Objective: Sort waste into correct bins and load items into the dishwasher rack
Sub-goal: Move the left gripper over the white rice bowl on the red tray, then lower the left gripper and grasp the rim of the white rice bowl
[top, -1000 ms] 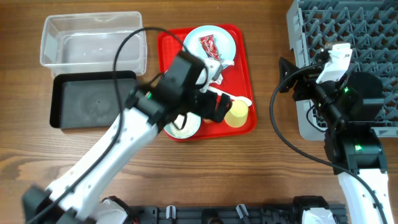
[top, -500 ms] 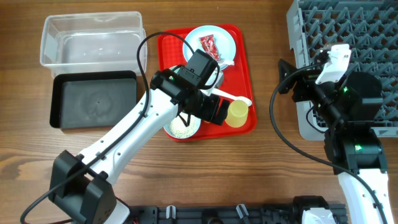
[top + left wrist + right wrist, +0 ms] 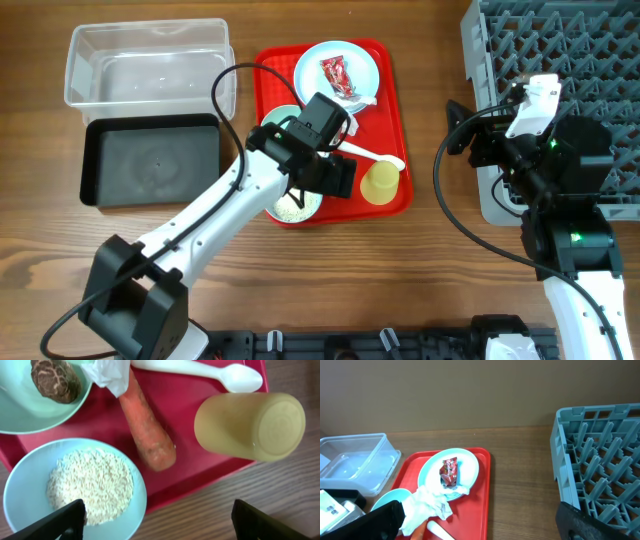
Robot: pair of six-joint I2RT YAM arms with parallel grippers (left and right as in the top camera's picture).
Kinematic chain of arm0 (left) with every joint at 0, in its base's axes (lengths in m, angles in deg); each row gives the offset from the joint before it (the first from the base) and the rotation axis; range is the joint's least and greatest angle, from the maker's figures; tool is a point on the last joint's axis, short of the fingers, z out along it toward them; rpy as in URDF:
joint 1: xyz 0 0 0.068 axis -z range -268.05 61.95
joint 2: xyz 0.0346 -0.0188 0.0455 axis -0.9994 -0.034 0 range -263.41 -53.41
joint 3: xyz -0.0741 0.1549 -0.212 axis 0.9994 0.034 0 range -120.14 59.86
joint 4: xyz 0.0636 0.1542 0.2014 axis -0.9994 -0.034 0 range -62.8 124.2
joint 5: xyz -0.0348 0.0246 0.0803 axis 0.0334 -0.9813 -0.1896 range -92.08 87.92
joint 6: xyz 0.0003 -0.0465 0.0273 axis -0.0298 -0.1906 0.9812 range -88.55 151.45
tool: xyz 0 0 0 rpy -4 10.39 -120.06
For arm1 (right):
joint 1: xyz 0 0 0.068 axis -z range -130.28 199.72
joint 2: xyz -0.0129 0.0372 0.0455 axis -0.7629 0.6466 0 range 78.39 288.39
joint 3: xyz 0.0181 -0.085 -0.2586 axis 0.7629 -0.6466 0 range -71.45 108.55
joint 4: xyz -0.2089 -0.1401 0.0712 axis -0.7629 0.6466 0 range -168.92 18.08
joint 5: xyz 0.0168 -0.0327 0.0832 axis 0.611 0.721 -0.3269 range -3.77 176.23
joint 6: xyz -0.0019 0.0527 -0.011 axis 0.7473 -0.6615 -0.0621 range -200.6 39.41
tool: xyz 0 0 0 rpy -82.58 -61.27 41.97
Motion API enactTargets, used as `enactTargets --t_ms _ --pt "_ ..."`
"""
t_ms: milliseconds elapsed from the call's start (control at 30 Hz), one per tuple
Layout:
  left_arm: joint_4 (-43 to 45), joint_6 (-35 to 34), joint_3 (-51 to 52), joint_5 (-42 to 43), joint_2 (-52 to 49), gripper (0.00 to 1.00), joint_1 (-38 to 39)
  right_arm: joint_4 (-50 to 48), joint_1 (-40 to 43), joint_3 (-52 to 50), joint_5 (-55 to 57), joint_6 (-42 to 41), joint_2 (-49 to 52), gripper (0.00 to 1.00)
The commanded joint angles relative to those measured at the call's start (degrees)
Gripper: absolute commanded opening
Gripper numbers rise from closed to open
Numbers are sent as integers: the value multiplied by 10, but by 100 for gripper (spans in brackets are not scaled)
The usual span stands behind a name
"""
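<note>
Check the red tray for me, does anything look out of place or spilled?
The yellow cup on the red tray shows its base rather than its mouth, so it is overturned or tipped; I can't tell which. The carrot piece lies loose on the tray, its end under the crumpled tissue. No rice looks spilled.

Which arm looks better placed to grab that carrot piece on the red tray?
Left: the left gripper hangs open directly over the carrot piece; the right gripper sits off by the grey rack.

Carrot piece (image 3: 148, 429) beside light blue bowl (image 3: 21, 501)
</note>
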Motion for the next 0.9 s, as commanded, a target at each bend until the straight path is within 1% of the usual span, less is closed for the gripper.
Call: enactTargets --t_ms 0,233,267,300,333,567,633,700,867 --pt "25 -12 31 -11 -10 92 -1 7 -4 16 -9 8 1 100" --pt "50 -12 53 -11 -27 93 -1 26 -4 16 6 7 5 100" --pt "51 -12 53 -11 -30 94 -1 28 -4 16 6 7 5 100" --pt "51 -12 53 -10 -32 98 0 30 -4 16 6 7 5 100" --pt "52 -12 53 -7 -33 100 0 31 -4 16 6 7 5 100" --pt "57 -8 53 -5 -34 100 -2 52 -4 16 6 7 6 100" --pt "55 -8 53 -5 -34 98 -1 53 -4 16 6 7 8 100" --pt "55 -8 53 -5 -34 100 0 55 -4 16 6 7 8 100" --pt "53 -11 53 -5 -35 100 0 55 -4 16 6 7 8 100"
